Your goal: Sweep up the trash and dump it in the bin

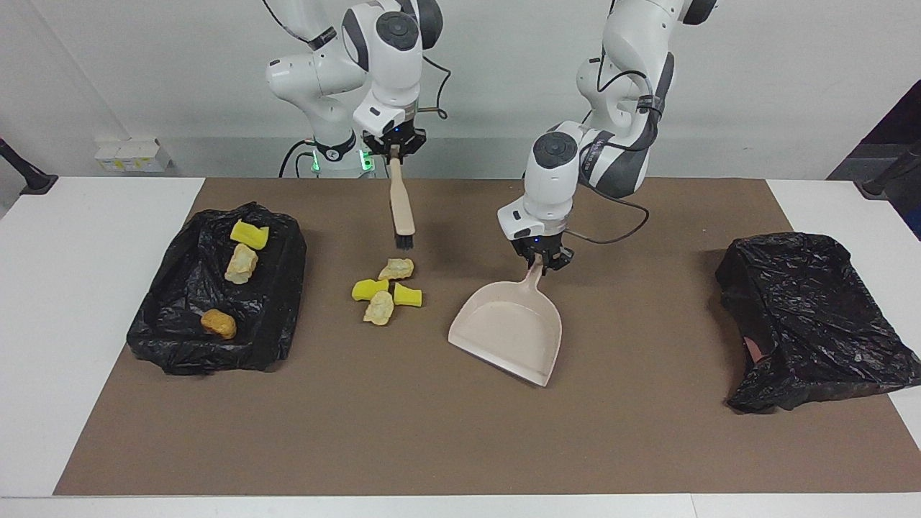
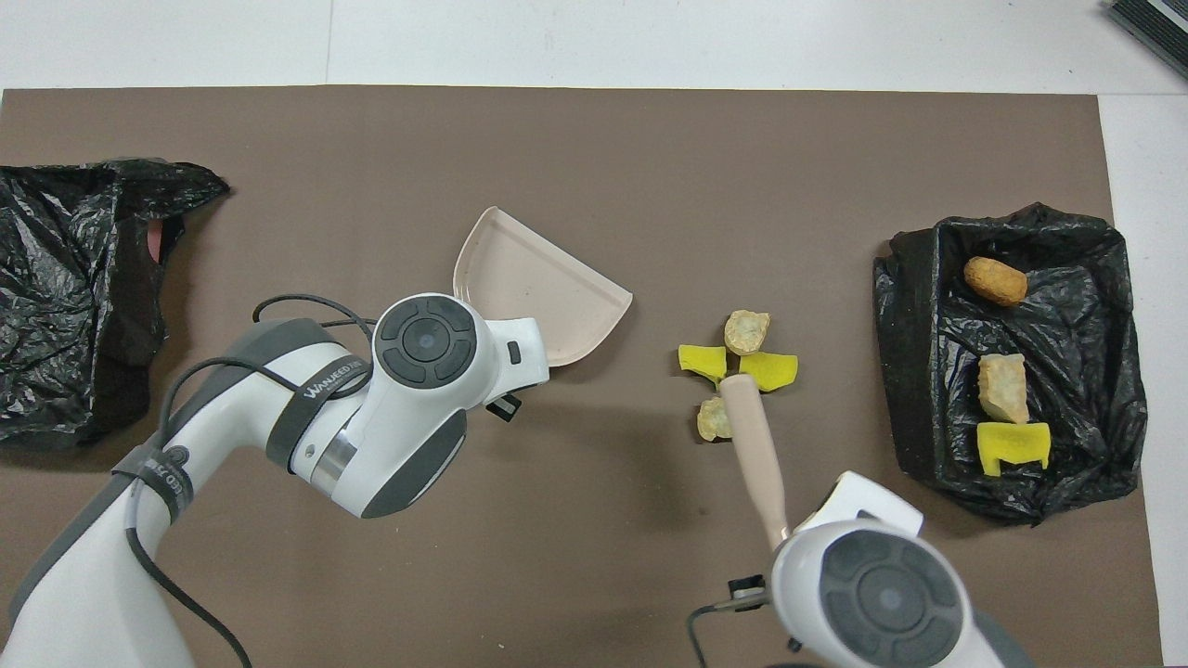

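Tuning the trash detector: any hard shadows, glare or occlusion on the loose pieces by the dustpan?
Facing view: even light, with only soft shadows on the mat beside the brush and under the dustpan; all four loose pieces are unobstructed. Overhead view: the brush handle covers part of one beige lump; the bin liner shows a faint sheen but no blown glare.

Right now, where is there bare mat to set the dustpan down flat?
Bare mat lies between the dustpan held by the left gripper and the crumpled black bag at the left arm's end. It is crowded at the loose trash under the brush in the right gripper, next to the black-lined bin.
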`<state>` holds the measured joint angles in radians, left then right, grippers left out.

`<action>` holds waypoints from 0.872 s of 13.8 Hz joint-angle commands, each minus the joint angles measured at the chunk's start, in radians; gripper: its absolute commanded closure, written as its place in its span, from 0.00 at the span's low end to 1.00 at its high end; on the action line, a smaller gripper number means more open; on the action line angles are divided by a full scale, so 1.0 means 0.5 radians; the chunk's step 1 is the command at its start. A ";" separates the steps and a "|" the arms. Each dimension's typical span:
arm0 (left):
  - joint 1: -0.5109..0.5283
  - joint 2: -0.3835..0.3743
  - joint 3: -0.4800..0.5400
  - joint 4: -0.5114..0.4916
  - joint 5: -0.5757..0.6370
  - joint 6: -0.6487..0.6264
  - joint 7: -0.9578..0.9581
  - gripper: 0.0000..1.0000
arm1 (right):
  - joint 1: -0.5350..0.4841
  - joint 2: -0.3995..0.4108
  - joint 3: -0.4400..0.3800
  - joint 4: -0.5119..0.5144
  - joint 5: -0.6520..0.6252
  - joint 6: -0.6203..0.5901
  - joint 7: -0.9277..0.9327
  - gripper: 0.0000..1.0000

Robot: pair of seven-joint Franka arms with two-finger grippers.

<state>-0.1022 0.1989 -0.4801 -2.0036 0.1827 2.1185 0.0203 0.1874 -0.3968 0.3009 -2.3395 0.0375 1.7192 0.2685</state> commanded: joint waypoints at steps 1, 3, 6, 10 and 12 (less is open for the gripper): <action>0.014 -0.039 0.037 0.037 0.033 -0.168 0.406 1.00 | -0.334 0.304 0.030 0.144 -0.346 0.114 -0.325 1.00; 0.017 -0.027 0.040 0.074 0.036 -0.212 0.728 1.00 | -0.393 0.516 0.027 0.261 -0.547 0.163 -0.341 1.00; 0.024 -0.027 0.037 0.065 0.036 -0.197 1.210 1.00 | -0.448 0.658 0.027 0.231 -0.612 0.295 -0.289 1.00; -0.013 -0.051 0.000 0.034 0.046 -0.200 1.248 1.00 | -0.424 0.732 0.036 0.166 -0.420 0.314 -0.172 1.00; -0.047 -0.066 -0.018 0.004 0.067 -0.172 1.248 1.00 | -0.400 0.772 0.042 0.175 -0.333 0.317 -0.163 1.00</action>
<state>-0.1055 0.1942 -0.4873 -1.9738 0.1890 2.0293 0.6338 -0.0177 -0.0228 0.3159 -2.2509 -0.1669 1.8649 0.1665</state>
